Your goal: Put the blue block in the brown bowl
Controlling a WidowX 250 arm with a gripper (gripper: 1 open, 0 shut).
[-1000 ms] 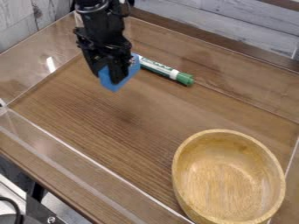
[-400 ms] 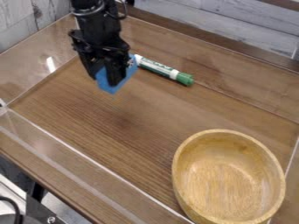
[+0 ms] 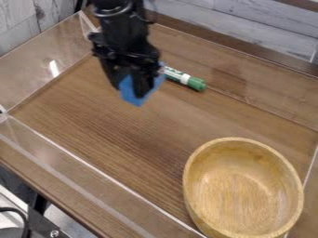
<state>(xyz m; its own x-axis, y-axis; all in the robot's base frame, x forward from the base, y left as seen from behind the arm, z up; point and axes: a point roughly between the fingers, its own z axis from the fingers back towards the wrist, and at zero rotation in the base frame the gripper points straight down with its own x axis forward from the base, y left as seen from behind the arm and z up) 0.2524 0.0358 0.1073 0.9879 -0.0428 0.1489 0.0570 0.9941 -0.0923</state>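
The blue block [image 3: 133, 91] hangs just above the wooden table, pinched between the black fingers of my gripper [image 3: 136, 85], which is shut on it and points straight down. Only the block's lower part shows below the fingertips. The brown bowl [image 3: 244, 189] sits empty at the front right corner, well away from the gripper, down and to the right.
A green-and-white marker [image 3: 181, 78] lies on the table just right of the gripper. Clear plastic walls [image 3: 74, 177] ring the wooden table top, with the front wall running along the lower left edge.
The gripper has carried the blue block to the right, toward the marker's side; it stays shut on the block. Marker and bowl have not moved.
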